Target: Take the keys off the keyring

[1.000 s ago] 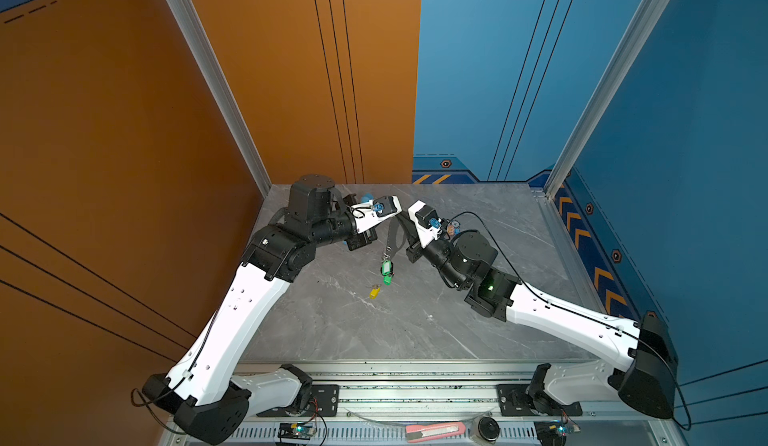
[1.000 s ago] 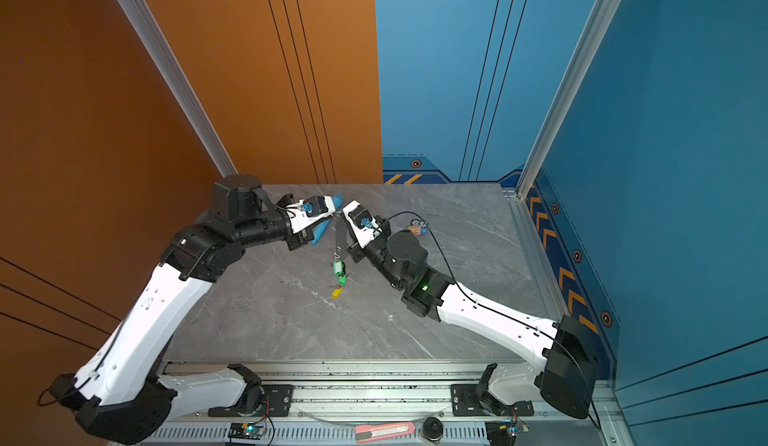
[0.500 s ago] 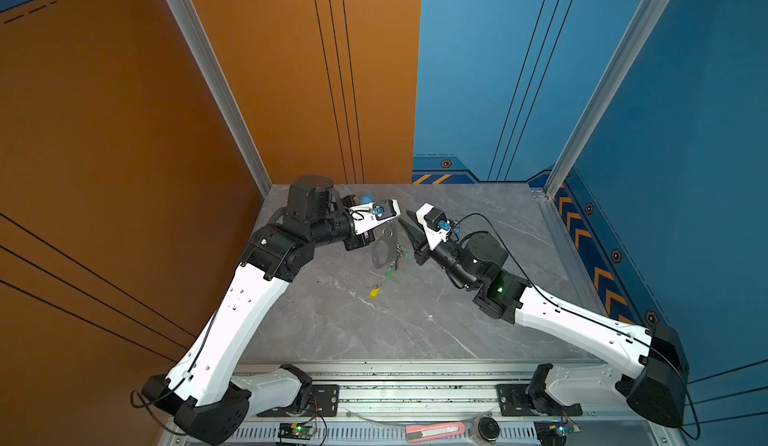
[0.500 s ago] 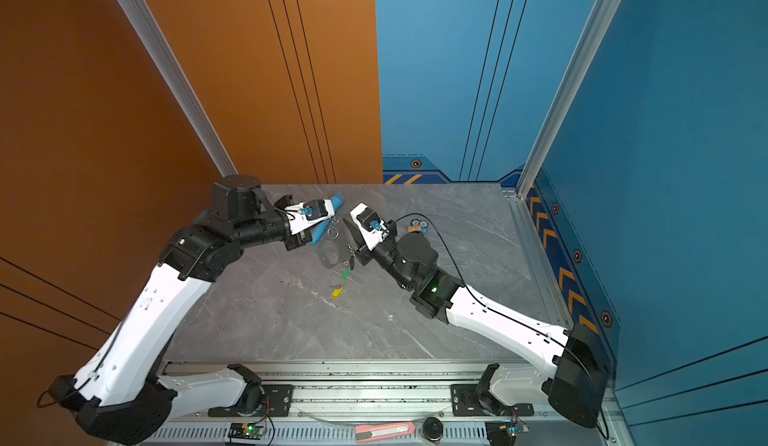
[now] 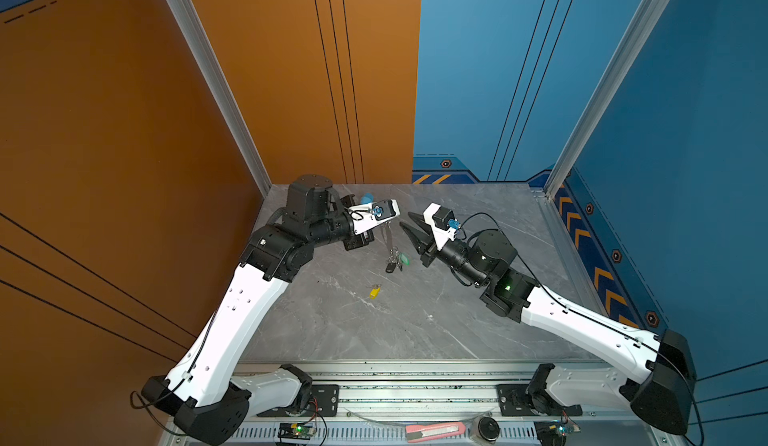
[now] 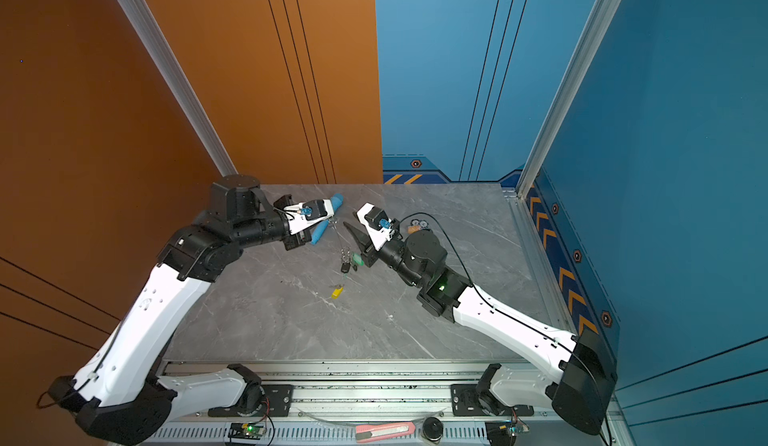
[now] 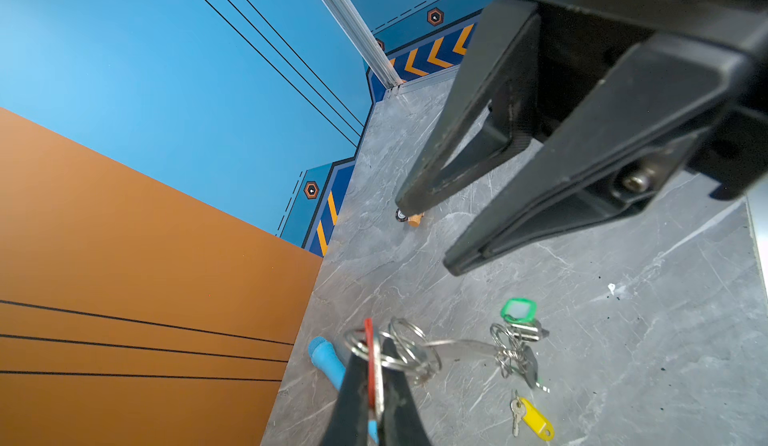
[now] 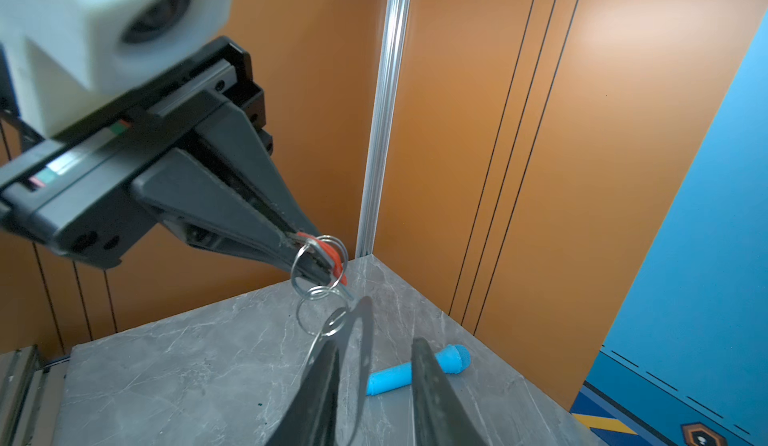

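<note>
A: State of the left end effector (image 7: pixel 375 367)?
B: Clamped tight on the red tag (image 8: pixel 337 262), raised off the surface (image 5: pixel 332 323) toward the back. Silver split rings (image 7: pixel 409 342) hang round its tips.
A: And the keyring (image 7: pixel 459 344)?
B: Flat grey loop, hanging from those rings and sloping down in the air. Its lower end carries the bunch of keys (image 5: pixel 395 260), which hangs above the stone. The left wrist view shows a green tag (image 7: pixel 518 311) and a dark tag (image 7: pixel 530 367) in the bunch.
A: Anything off the loop?
B: One yellow-tagged key (image 6: pixel 337 292), lying alone nearer the front, apart from the bunch.
A: The right end effector (image 7: pixel 429 236)?
B: Jaws apart, nothing gripped. It points toward the left one, just beside the hanging loop and above the bunch.
A: Other items?
B: A light-blue tube (image 6: pixel 320 234) on the surface, partly under the left wrist. A small orange-and-blue cluster (image 6: pixel 417 226) behind the right wrist.
</note>
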Tool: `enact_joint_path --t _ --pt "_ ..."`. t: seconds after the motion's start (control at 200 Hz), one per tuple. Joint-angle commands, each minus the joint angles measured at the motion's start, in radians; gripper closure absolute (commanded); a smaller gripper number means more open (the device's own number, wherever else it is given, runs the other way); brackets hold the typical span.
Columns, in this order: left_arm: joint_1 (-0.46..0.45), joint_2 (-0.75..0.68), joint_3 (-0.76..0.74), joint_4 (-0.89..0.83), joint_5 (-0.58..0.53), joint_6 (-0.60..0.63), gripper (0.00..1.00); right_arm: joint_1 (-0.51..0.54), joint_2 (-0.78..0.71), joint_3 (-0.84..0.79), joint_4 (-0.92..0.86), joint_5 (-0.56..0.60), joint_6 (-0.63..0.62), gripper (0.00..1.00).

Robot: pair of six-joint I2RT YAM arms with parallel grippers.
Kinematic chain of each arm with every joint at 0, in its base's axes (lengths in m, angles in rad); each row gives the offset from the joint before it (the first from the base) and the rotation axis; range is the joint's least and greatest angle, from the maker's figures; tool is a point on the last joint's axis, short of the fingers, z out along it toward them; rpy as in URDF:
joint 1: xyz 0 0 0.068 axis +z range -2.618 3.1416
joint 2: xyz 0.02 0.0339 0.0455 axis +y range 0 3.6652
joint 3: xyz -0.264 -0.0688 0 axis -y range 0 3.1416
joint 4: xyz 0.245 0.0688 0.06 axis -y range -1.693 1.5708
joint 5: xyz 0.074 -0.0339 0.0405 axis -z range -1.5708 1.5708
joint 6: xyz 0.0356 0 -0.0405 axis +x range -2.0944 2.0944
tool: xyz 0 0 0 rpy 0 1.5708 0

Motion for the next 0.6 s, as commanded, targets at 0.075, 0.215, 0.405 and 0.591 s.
enact_joint_path --t 0.075,0.215,0.405,0.591 --pt "0.0 -0.014 0.022 0.007 -0.014 0.007 1.0 -0.01 0.002 0.003 -0.008 -0.057 0.026 0.68" --pt "-0.016 -0.008 0.027 0.006 -0.064 0.006 1.0 -0.01 0.007 0.007 -0.009 -0.065 0.033 0.67" --pt "-0.061 0.008 0.04 0.005 -0.211 -0.042 1.0 -0.004 0.009 0.01 -0.015 -0.077 0.047 0.55" --pt "-0.102 0.034 0.075 -0.028 -0.348 -0.167 1.0 0.012 0.002 -0.008 -0.014 -0.064 0.065 0.52"
